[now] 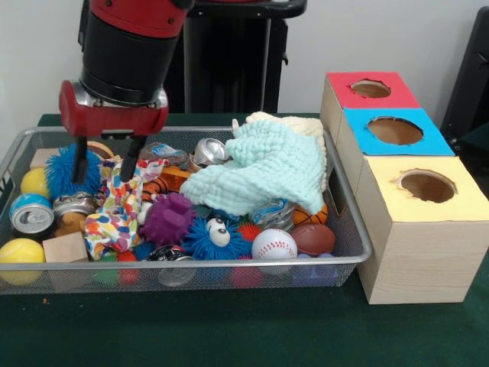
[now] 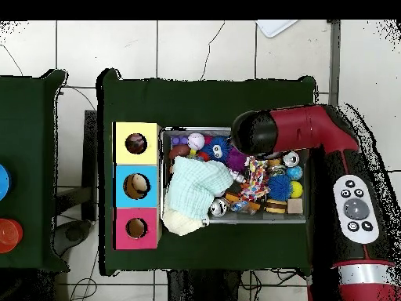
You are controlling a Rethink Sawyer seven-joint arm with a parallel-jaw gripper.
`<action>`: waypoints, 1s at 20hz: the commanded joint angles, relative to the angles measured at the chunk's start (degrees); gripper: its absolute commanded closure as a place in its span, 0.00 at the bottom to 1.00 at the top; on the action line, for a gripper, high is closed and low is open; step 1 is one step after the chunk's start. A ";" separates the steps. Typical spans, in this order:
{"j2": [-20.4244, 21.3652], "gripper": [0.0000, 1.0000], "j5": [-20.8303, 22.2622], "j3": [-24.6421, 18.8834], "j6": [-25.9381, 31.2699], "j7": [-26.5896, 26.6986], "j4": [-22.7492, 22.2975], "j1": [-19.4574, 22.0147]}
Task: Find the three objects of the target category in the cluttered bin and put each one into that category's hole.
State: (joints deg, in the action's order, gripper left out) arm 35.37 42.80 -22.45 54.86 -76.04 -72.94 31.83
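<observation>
The wire mesh bin (image 1: 229,269) is full of toys; it also shows in the overhead view (image 2: 235,222). A crumpled polka-dot cloth (image 1: 114,208) lies in its left part, also seen from overhead (image 2: 254,182). I cannot tell whether it is one cloth or more. My gripper (image 1: 105,170) is open and above the toys at the bin's left front. In the front view one finger shows in front of the blue spiky ball (image 1: 67,170), the other in front of the cloth's upper edge. In the overhead view the arm's head (image 2: 252,132) hides it. The yellow box's hole (image 1: 428,186) (image 2: 135,143) is to the right of the bin in the front view.
A mint-green waffle cloth (image 1: 267,172) covers the bin's middle and right, over a cream cloth (image 1: 302,126). Cans (image 1: 32,215), a purple spiky ball (image 1: 166,218), a baseball (image 1: 273,245), yellow balls and a wooden block (image 1: 65,247) surround the dotted cloth. Blue-topped (image 1: 393,131) and red-topped (image 1: 370,89) boxes stand behind the yellow one.
</observation>
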 commanded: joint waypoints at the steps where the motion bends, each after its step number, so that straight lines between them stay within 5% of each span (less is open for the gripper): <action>1: -0.56 0.00 0.37 -1.11 1.34 13.01 -6.10 3.00; 14: -11.93 0.00 -1.68 -5.93 -6.78 10.21 -5.38 6.84; 20: -12.91 0.00 -2.92 -7.21 -8.18 9.25 -6.65 7.65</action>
State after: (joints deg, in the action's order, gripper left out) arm 27.19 41.32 -24.55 49.13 -76.04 -73.38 38.53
